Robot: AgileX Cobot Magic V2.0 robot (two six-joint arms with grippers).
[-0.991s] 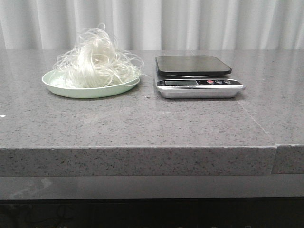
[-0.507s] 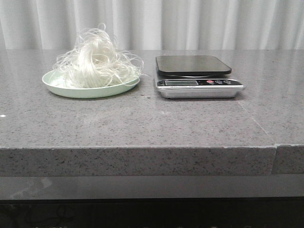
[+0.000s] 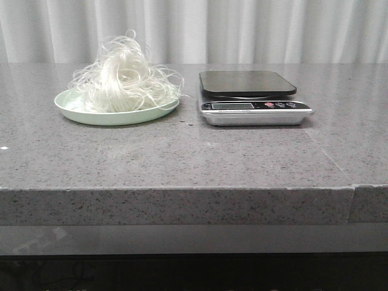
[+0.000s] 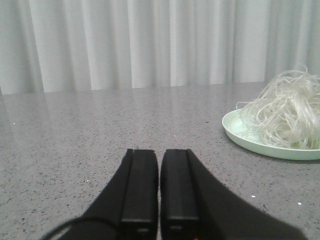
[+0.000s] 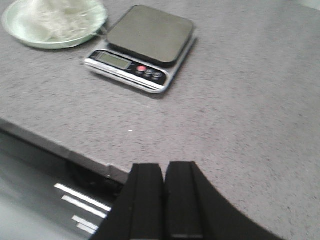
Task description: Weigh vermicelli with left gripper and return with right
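Note:
The vermicelli (image 3: 121,76), a fluffy mound of thin white strands, lies on a pale green plate (image 3: 73,109) at the table's back left. It also shows in the left wrist view (image 4: 287,115) and the right wrist view (image 5: 57,15). A kitchen scale (image 3: 251,97) with a black platform stands to the plate's right, its platform bare; it also shows in the right wrist view (image 5: 142,45). My left gripper (image 4: 159,152) is shut and empty, low over the table, well away from the plate. My right gripper (image 5: 164,167) is shut and empty, above the table's front edge. Neither gripper shows in the front view.
The grey speckled stone table (image 3: 182,157) has a front edge (image 3: 182,188) and a seam at the right (image 3: 353,188). White curtains (image 3: 242,30) hang behind it.

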